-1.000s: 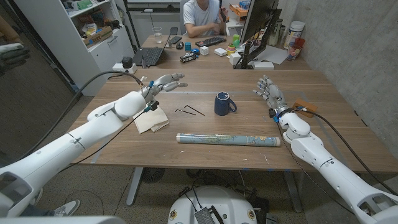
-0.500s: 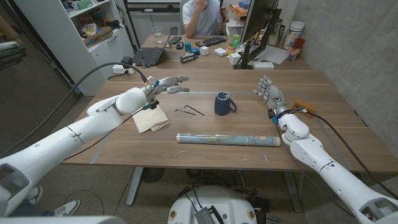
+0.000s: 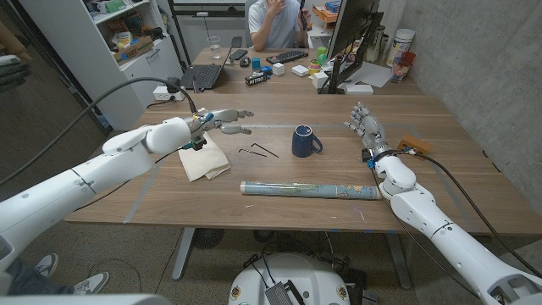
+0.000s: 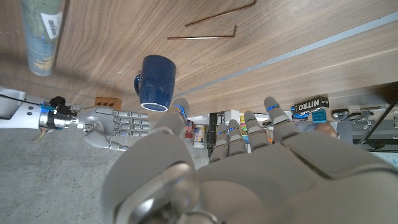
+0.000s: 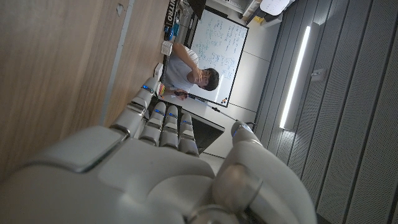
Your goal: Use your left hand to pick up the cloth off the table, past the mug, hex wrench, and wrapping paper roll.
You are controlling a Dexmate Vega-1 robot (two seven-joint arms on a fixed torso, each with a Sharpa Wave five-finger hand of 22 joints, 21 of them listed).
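- Progress: early. The cloth [image 3: 206, 159] lies flat on the surface [image 3: 279, 182], at its left side, not lifted. Reach appears under way; grasp and lift are left to do.
- Cloth location: beige, folded, just left of the hex wrenches [image 3: 257, 152]; the blue mug [image 3: 305, 141] stands further right, and the wrapping paper roll [image 3: 309, 190] lies nearer the robot, along the surface's near edge.
- Left robot hand [image 3: 222, 121]: in the head view it hangs above the far edge of the cloth, fingers stretched out toward the mug and spread apart, nothing in them. Touching the cloth? Cannot tell from this angle; it looks to be clear above it.
- Left wrist view agrees: left robot hand's fingers [image 4: 273, 118] extended and apart, no fabric between them; mug and hex wrenches lie beyond them.
- Right robot hand [image 3: 367, 125]: at the right side of the surface, well apart from the cloth, fingers apart and upright, holding nothing.
- Judgement: the left robot hand is past the cloth's middle; it probably must drop and close on the fabric.
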